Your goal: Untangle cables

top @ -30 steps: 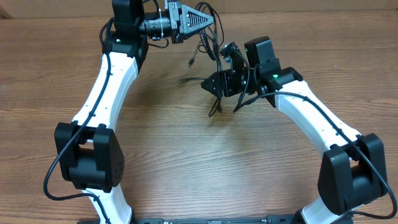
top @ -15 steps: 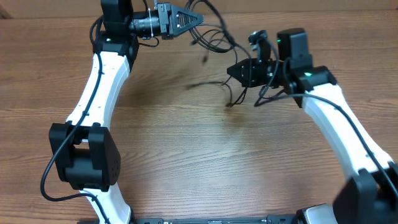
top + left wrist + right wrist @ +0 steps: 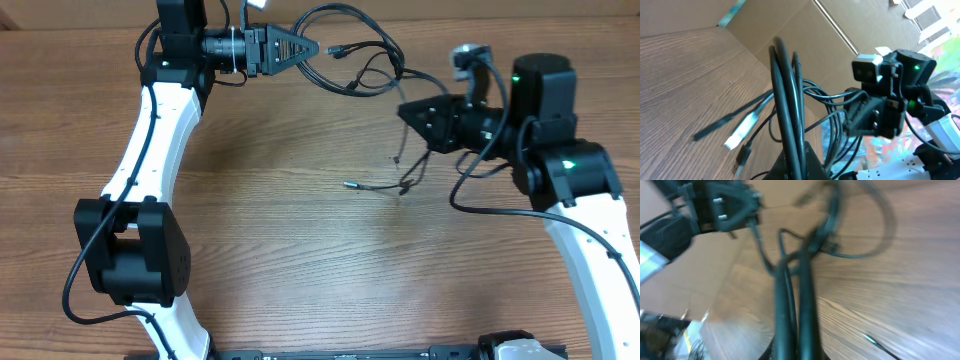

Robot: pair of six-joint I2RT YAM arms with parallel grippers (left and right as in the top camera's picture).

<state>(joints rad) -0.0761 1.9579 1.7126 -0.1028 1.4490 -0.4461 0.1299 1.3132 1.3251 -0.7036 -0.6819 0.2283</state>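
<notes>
A tangle of thin black cables (image 3: 358,62) hangs stretched in the air between my two grippers. My left gripper (image 3: 312,47) at the back centre is shut on several strands; in the left wrist view the cables (image 3: 786,95) rise straight out of the left gripper (image 3: 801,162). A white flat plug (image 3: 742,131) dangles below it. My right gripper (image 3: 406,109) is shut on other strands; in its blurred wrist view two cables (image 3: 795,292) run up from the right gripper (image 3: 799,350). One loose cable end (image 3: 372,186) trails onto the wooden table (image 3: 300,260).
A cardboard wall (image 3: 805,35) lines the far edge of the table. Both white arms reach in from the near corners, the left arm (image 3: 150,130) along the left side and the right arm (image 3: 590,220) along the right.
The right gripper closed on the cables and moved right. The left gripper pulled slightly left and to the front. The tangle is stretched wider, and a loose end has dragged across the table.
</notes>
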